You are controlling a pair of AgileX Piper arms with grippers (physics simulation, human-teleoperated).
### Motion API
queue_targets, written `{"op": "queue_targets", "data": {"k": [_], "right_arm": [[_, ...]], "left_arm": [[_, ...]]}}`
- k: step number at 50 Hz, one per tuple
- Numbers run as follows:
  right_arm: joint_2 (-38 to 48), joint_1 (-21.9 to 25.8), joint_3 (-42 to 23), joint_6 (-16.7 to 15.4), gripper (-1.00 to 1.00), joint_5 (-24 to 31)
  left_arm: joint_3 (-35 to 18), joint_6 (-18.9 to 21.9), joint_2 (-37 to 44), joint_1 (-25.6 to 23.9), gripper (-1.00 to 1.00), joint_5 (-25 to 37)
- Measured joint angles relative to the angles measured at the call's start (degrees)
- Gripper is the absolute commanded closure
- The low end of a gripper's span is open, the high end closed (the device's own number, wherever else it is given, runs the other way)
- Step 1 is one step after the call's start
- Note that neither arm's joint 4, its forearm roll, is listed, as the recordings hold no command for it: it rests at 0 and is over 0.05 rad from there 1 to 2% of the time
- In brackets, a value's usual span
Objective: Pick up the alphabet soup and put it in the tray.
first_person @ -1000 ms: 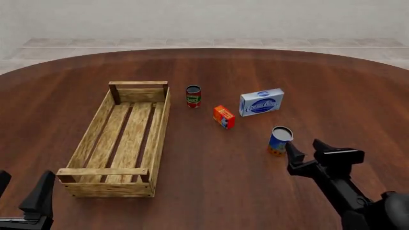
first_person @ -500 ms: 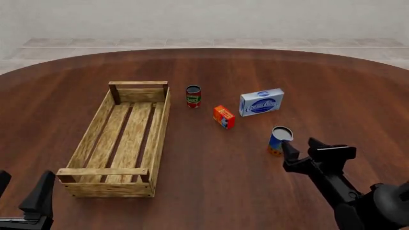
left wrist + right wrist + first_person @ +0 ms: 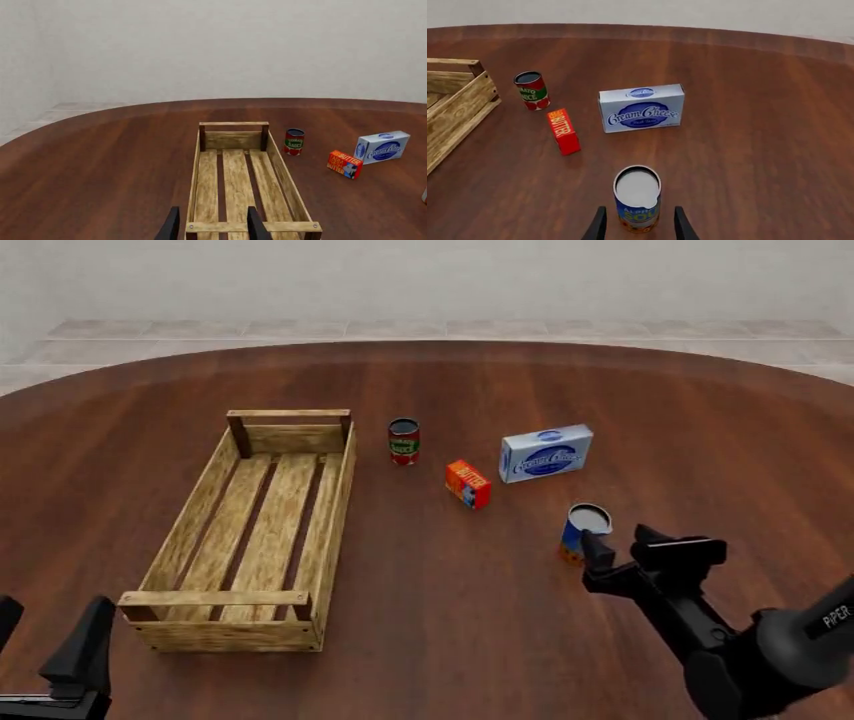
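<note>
my right tool (image 3: 635, 225) sits spread, alphabet soup (image 3: 637, 198) dead at 12 o'clock; i'd creep in square, then squeeze

One long light-wood slatted tray (image 3: 254, 530); two small cylindrical cans: blue-labelled alphabet soup (image 3: 583, 532), red-and-green tomato sauce can (image 3: 403, 441); two boxes: orange butter box (image 3: 467, 484), white-and-blue cream cheese box (image 3: 546, 452); two black grippers (image 3: 618, 547) (image 3: 47, 650).

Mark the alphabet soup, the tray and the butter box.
alphabet soup (image 3: 637, 187), right wrist view, pale top.
tray (image 3: 339, 502), front view, right side wall.
butter box (image 3: 469, 483), front view, orange face.
</note>
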Motion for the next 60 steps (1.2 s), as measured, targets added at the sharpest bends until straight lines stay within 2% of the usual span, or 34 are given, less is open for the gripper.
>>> {"op": "queue_targets", "data": {"k": [60], "right_arm": [[8.1, 0.5, -6.0, -0.8, -1.00, 0.0]], "left_arm": [[0.0, 0.0, 0.0, 0.0, -1.00, 0.0]]}}
